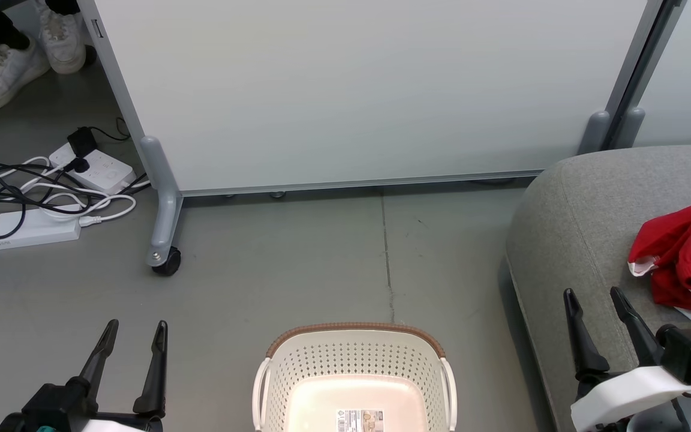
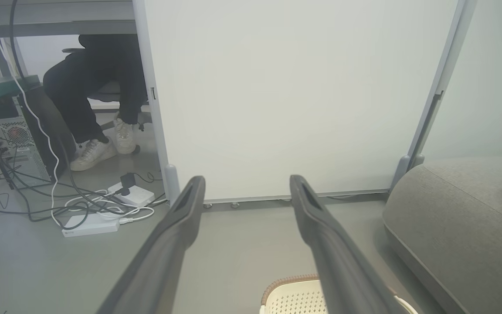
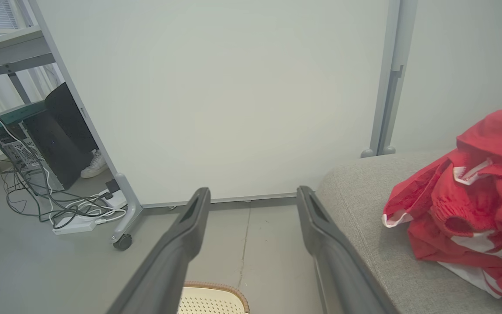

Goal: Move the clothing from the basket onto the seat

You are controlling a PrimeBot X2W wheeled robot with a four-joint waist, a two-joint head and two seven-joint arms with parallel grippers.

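Note:
The red clothing [image 1: 690,258] with white trim lies crumpled on the grey seat [image 1: 579,222] at the right; its print is hidden. In the right wrist view the clothing [image 3: 469,205] rests on the seat [image 3: 364,218] beside my right fingers. The white basket [image 1: 354,378] with the brown rim stands on the floor at the bottom centre, only a barcode sticker inside. My left gripper [image 1: 135,333] is open over the floor left of the basket. My right gripper [image 1: 594,300] is open, over the seat, left of the clothing.
A pale wheeled partition [image 1: 351,90] closes off the back, its caster [image 1: 167,261] on the floor. Power strips and tangled cables [image 1: 45,192] lie at the left. A person's white shoes [image 1: 21,54] show at the top left. A computer tower [image 2: 11,139] stands under a desk.

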